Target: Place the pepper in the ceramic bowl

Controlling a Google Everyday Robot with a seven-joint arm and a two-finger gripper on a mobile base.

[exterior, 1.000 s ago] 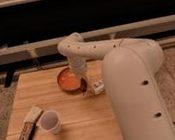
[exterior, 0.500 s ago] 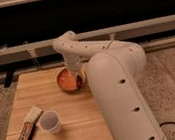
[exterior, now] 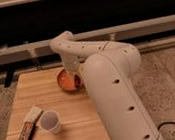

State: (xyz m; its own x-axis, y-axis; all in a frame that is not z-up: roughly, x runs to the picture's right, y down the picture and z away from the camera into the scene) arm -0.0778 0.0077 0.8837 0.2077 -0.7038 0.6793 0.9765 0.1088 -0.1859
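Gripper (exterior: 75, 76) sits over the ceramic bowl (exterior: 64, 81) at the wood table's (exterior: 36, 91) far side; arm hides part of bowl. Paper cup (exterior: 50, 122), orange-black bar (exterior: 25, 135) at front left.

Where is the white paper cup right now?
The white paper cup stands near the front left of the wooden table, just right of the orange-and-black bar. The gripper is farther back, at the orange ceramic bowl.

Your wooden surface (exterior: 34, 94) carries the ceramic bowl (exterior: 66, 80) at its far edge. Nearer you from the bowl stands a white paper cup (exterior: 50, 122); just left of it lie a white tube (exterior: 33, 114) and an orange-and-black bar (exterior: 25, 135). The gripper (exterior: 73, 73) hangs over the bowl.
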